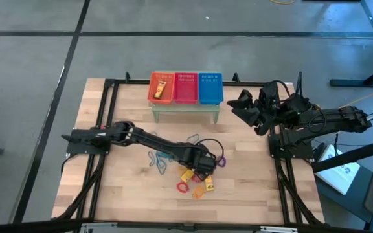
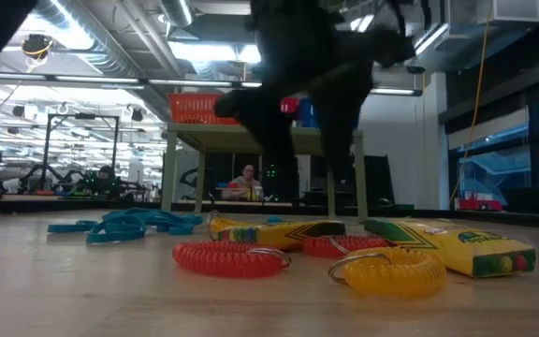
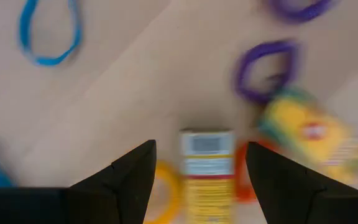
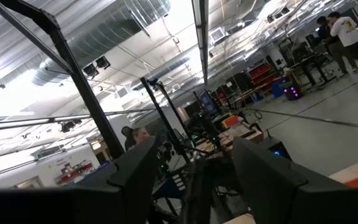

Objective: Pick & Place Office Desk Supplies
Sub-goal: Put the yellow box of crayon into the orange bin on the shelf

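Over the clutter near the middle of the table (image 1: 109, 188), our left gripper (image 3: 194, 177) hangs with its fingers spread wide and nothing between them; a small yellow crayon box (image 3: 207, 171) lies end-on in the gap. We judge this to be the pick. To do it well we should come straight down, keep the box centred so each finger (image 3: 132, 177) lands on a long side, and close only once both tips are below its top face. A yellow coil loop (image 3: 166, 193) touches the box on one side and an orange-red loop (image 3: 246, 180) on the other, so a skewed descent could snag either.

A second crayon box (image 3: 312, 127) lies just beside, tilted, with a purple loop (image 3: 263, 71) near it and a blue loop (image 3: 48, 31) well apart. In the low view, a red coil (image 2: 230, 257) and a yellow coil (image 2: 388, 271) lie nearest the camera.

For the carry, three mesh baskets stand on a small raised stand at the far side: orange basket (image 1: 161, 87), red basket (image 1: 186, 87), blue basket (image 1: 210, 87). The orange one already holds a yellow item. The wood between pile and stand looks free, but we must lift above the basket rims before crossing.

Our right gripper (image 1: 243, 107) waits raised beside the blue basket, fingers wide and empty; it is close to the stand's end.
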